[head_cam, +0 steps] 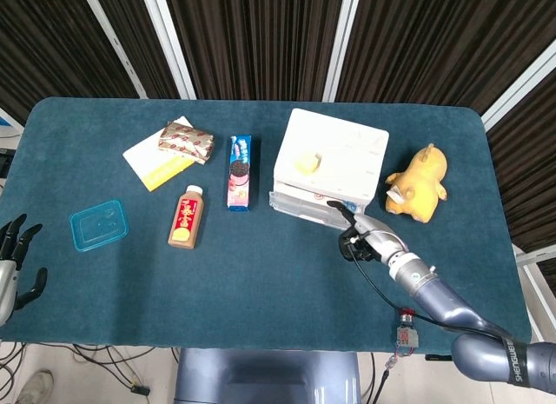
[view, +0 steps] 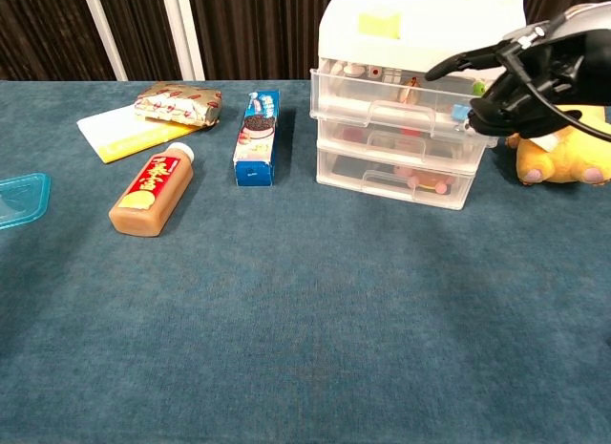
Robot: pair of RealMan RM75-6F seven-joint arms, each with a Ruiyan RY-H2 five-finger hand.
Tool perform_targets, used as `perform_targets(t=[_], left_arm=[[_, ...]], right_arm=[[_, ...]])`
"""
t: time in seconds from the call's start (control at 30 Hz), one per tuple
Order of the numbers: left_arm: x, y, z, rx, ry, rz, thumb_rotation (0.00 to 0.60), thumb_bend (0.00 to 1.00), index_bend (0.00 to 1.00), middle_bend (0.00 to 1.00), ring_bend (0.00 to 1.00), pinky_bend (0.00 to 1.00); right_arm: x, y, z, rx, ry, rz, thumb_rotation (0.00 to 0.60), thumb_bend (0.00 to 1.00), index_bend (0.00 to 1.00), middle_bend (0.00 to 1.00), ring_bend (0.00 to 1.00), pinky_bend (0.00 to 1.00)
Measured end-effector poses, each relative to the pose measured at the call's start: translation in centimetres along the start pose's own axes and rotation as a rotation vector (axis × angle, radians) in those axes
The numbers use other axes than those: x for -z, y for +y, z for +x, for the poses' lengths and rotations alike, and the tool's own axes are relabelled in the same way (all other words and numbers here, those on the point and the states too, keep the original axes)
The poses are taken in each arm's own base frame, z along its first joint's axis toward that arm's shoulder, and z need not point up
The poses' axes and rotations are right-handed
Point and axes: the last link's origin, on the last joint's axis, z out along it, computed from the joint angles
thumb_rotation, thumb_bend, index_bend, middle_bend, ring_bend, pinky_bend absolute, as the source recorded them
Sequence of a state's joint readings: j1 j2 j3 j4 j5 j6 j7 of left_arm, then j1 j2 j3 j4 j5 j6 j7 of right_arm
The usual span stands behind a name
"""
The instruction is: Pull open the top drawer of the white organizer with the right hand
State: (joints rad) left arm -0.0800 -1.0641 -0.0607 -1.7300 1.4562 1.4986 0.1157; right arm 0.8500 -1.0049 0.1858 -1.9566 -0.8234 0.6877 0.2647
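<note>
The white organizer (head_cam: 330, 165) stands near the table's (head_cam: 261, 265) far edge, and its top drawer (view: 406, 98) is already partly open, but the pull itself is left to do. The right hand (view: 535, 72) hovers at the organizer's front right corner, one finger (view: 463, 60) stretched toward the top drawer and the rest curled, holding nothing. The left hand (head_cam: 13, 261) rests far to the organizer's left, fingers apart and empty.

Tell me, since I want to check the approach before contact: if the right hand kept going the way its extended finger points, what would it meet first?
Most likely the top drawer of the white organizer; the right hand points at its clear front, though depth is unclear.
</note>
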Motion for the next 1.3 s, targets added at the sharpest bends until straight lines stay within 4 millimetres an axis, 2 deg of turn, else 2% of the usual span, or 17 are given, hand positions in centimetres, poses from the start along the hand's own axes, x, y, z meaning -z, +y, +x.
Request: perform_targets(t=[0.57,0.93,1.3], left_arm=[[0.0,0.0,0.0,0.002,-0.001,0.004,0.600,0.44,0.12,0.00,0.00,0.00],[0.0,-0.1,0.0,0.001,-0.002,0.005,0.600,0.44,0.12,0.00,0.00,0.00],[0.0,-0.1,0.0,0.001,-0.004,0.008,0.600,0.44,0.12,0.00,0.00,0.00]], right_arm=[[-1.7,-3.1,0.1,0.035,-0.073,-0.066,0.600,0.69,0.04,0.78,0.91,1.00],[-2.0,-3.3,0.0,0.055,-0.098,-0.093,0.600,0.69,0.13,0.78,0.91,1.00],[-1.8,-3.7,0.3,0.034,-0.132,-0.088,0.600,0.69,0.16,0.78,0.91,1.00]])
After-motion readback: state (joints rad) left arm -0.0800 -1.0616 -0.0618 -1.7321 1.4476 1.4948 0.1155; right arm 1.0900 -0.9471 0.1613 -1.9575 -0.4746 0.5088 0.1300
